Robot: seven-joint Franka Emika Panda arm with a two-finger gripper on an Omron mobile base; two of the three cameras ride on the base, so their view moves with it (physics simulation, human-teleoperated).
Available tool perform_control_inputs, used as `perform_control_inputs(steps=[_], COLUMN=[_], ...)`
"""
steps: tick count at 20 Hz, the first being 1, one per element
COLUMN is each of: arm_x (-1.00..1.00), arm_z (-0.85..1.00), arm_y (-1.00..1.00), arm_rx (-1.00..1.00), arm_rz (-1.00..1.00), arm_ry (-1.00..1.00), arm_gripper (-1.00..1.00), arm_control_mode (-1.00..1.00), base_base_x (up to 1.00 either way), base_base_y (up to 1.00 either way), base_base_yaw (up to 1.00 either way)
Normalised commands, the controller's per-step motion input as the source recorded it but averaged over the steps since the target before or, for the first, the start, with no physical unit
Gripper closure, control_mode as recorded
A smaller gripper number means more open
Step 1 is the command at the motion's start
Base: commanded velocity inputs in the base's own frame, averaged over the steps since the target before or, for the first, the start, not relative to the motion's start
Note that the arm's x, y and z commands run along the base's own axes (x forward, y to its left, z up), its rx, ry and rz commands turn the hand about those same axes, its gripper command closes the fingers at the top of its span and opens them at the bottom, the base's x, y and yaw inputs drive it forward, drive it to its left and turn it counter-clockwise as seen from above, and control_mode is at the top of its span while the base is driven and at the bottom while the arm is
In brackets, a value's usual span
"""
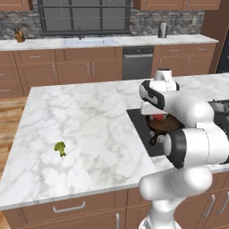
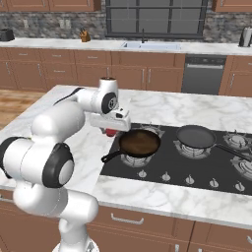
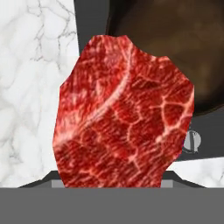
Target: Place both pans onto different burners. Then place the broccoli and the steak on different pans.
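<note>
The gripper [image 2: 111, 131] is clamped on the steak [image 3: 124, 113], holding it above the left edge of the cooktop [image 2: 172, 170], just beside the rim of the brown pan [image 2: 140, 143]. In the hand view the steak is a lumpy, bright red slab veined with pale marbling; behind it the white marble meets the straight black edge of the glass, and the dark curved inside of the brown pan sits at the upper right.

The brown pan rests on the front left burner, its short handle pointing toward the front left corner of the cooktop. The black pan [image 2: 196, 136] sits on the next burner to the right, apart from the first. A bare burner [image 2: 238, 140] lies further right.

The broccoli [image 1: 60, 148], a small knobbly green floret, lies alone on the counter [image 1: 85, 125], well apart from the cooktop, with wide smooth veined marble around it.
</note>
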Motion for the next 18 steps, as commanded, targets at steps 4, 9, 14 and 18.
perform_control_inputs(steps=[4, 9, 14, 18], arm_x=[0.27, 0.24, 0.27, 0.33], arm_z=[0.00, 0.00, 0.00, -0.10], arm_y=[-0.65, -0.64, -0.42, 0.00], arm_rx=[0.00, 0.00, 0.00, 0.00], arm_rz=[-0.04, -0.04, -0.04, 0.00], arm_ry=[0.00, 0.00, 0.00, 0.00], arm_gripper=[1.00, 1.00, 1.00, 1.00], arm_control_mode=[-1.00, -1.00, -1.00, -1.00], base_base_x=[0.00, 0.00, 0.00, 0.00], base_base_y=[0.00, 0.00, 0.00, 0.00], base_base_yaw=[0.00, 0.00, 0.00, 0.00])
